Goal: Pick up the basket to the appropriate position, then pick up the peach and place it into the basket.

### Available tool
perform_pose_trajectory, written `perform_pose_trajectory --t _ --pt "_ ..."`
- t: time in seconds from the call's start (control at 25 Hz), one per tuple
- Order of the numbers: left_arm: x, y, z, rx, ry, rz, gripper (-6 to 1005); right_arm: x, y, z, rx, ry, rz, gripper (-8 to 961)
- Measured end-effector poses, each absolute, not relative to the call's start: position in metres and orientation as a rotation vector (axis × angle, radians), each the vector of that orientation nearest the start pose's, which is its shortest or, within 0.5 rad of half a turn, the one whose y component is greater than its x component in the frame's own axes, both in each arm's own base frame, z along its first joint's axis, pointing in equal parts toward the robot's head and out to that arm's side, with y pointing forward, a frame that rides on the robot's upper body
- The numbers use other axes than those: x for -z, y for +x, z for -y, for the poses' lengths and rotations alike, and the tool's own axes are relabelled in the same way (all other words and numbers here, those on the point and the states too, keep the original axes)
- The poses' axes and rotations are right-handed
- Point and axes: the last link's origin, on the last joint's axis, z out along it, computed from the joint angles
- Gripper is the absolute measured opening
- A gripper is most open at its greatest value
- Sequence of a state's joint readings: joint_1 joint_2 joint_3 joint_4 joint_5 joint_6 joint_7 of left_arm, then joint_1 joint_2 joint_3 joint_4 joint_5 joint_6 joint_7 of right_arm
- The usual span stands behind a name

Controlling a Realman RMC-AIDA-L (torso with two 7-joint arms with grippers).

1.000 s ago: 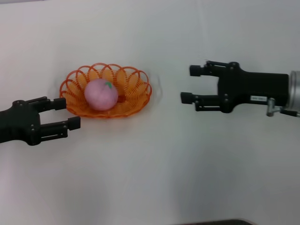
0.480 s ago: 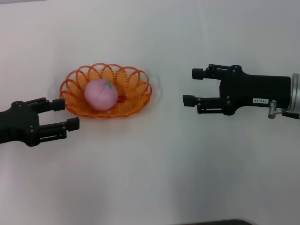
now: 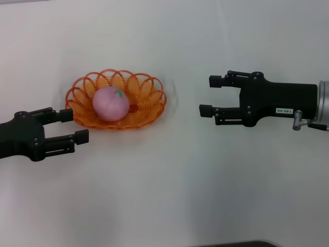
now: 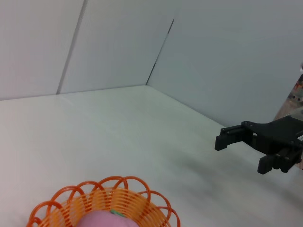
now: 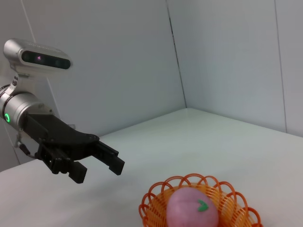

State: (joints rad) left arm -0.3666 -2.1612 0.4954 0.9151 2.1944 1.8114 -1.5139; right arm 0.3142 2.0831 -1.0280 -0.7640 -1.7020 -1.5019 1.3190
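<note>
The orange wire basket stands on the white table left of centre. The pink peach with its green leaf lies inside it. Both also show in the right wrist view, basket and peach, and partly in the left wrist view, basket and peach. My left gripper is open and empty, just left of and in front of the basket, apart from it. My right gripper is open and empty, well to the right of the basket.
The white table spreads around the basket. White walls with a corner seam stand behind. The robot's left wrist camera shows in the right wrist view above the left gripper.
The left gripper has not moved. The right gripper has barely shifted. The basket and peach have not moved.
</note>
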Motion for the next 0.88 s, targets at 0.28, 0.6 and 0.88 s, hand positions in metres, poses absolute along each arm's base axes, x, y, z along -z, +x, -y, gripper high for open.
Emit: perform_pose_trajectory --t 0.28,0.6,0.88 --pt "-0.0221 -0.2927 -0.2654 0.679 -2.716 0.866 782 0.0142 0.2703 -0.2909 -0.756 -2.72 -0.552 839" --pt "-0.0221 -0.292 -0.266 0.681 -2.718 0.864 782 0.0156 0.2696 -0.2916 -0.759 -2.723 -0.555 838" --pt "-0.0221 -0.2918 -0.2661 0.682 -2.718 0.864 782 0.0158 0.2687 -0.2922 -0.762 -2.726 -0.553 839"
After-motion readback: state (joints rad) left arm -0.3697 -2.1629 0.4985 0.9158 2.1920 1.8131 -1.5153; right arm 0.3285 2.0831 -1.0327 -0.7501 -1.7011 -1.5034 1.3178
